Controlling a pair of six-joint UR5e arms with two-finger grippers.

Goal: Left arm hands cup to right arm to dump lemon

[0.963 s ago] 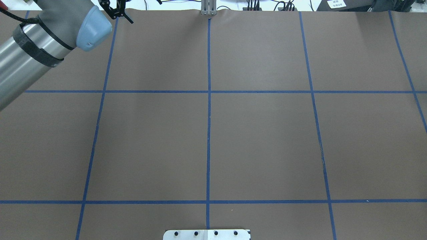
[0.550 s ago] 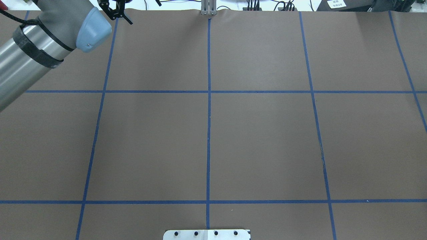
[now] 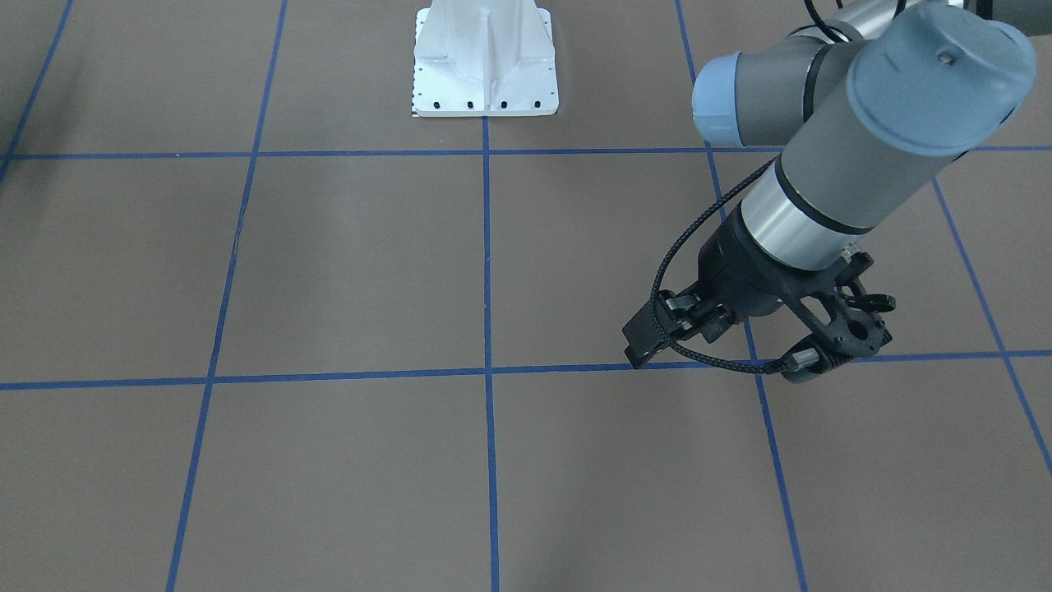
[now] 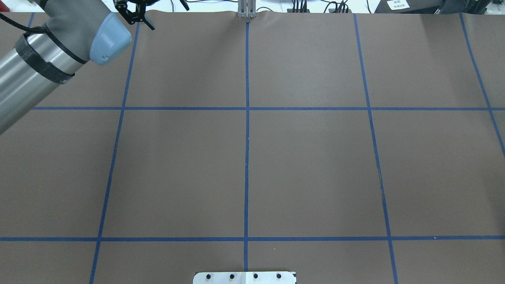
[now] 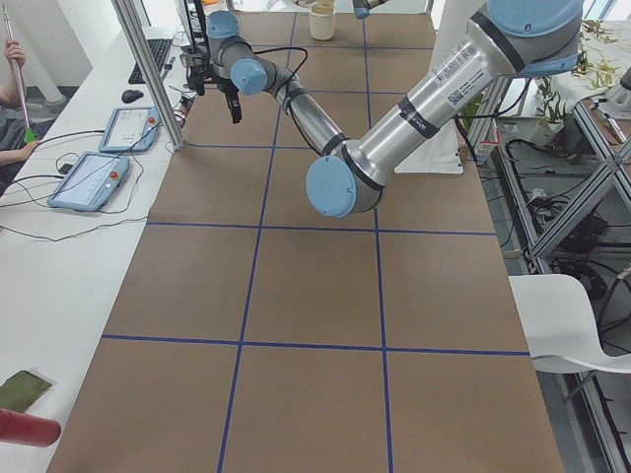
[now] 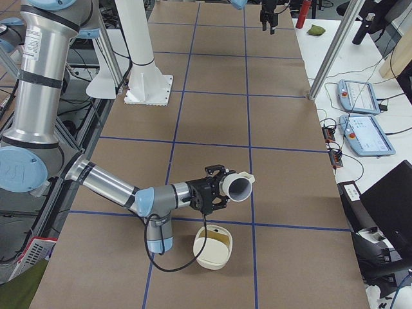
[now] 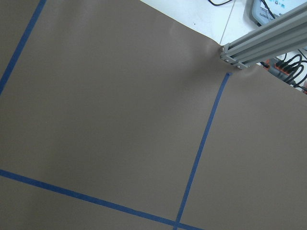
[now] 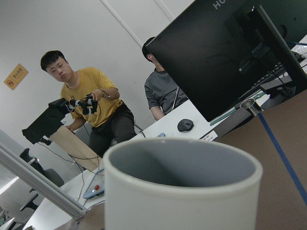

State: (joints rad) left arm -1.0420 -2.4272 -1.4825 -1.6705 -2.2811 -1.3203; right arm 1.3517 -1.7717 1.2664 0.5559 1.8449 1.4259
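2 arms, 1 cup, 1 bowl on the table (image 4: 307, 165); right arm (image 6: 109, 183) reaches low, cup (image 6: 237, 187) at right gripper (image 6: 215, 192) tip, off the table, tipped on its side, grey inside showing, near the bowl (image 6: 212, 248) but not touching it; can't tell that gripper's clench; bowl inside looks yellowish; left arm (image 3: 830, 181) well apart; left gripper (image 3: 649, 333) empty, jaws look spread; 2 people (image 8: 91, 100) and 1 monitor (image 8: 225, 52) behind the cup.

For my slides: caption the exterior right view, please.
Small white mug tipped sideways at the end of the grey-and-silver right arm, near a round cream bowl.
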